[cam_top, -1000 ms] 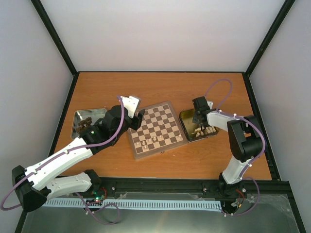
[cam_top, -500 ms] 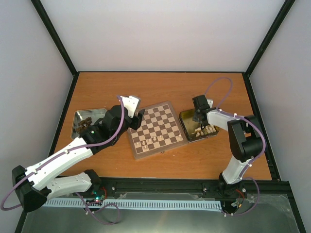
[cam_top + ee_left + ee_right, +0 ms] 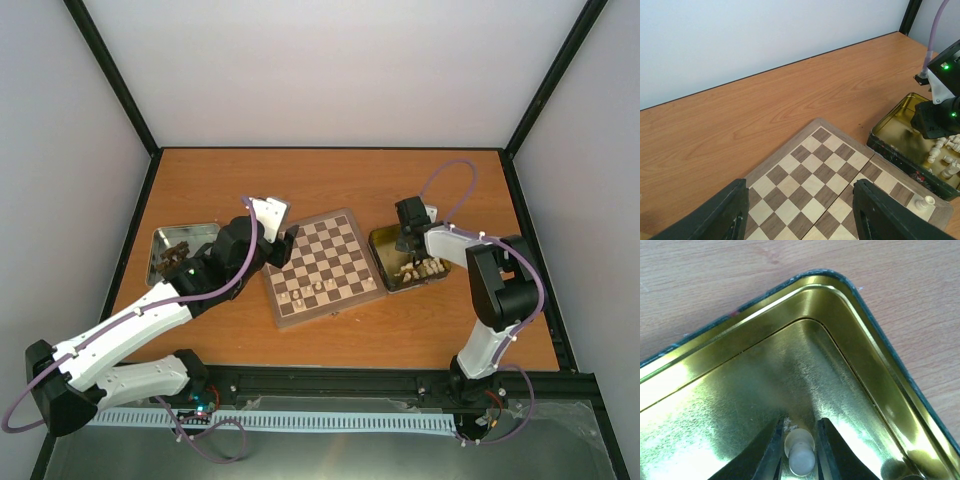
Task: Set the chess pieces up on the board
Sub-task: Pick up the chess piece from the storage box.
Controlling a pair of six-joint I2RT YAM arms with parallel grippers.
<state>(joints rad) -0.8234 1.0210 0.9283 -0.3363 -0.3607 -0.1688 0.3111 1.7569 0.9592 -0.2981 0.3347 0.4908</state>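
Observation:
The checkered board [image 3: 335,250] lies mid-table, with a few cream-white chess pieces [image 3: 310,290] standing along its near rows. More cream pieces [image 3: 425,268] are heaped in the gold tin [image 3: 382,237] to its right. My right gripper [image 3: 407,243] reaches down into the tin's far corner. In the right wrist view it [image 3: 799,440] is shut on one cream piece [image 3: 800,455] lying on the tin floor [image 3: 740,390]. My left gripper [image 3: 800,210] hovers open over the board's left side [image 3: 812,170], with nothing between its fingers [image 3: 725,215].
A silver tray [image 3: 200,232] holding dark brown pieces [image 3: 170,258] sits left of the board, partly under my left arm. In the left wrist view, a lone cream piece [image 3: 926,202] stands on the board's corner beside the tin [image 3: 890,137]. Black frame posts edge the table.
My right gripper's jaws have closed around a cream piece in the tin. The left arm has not moved.

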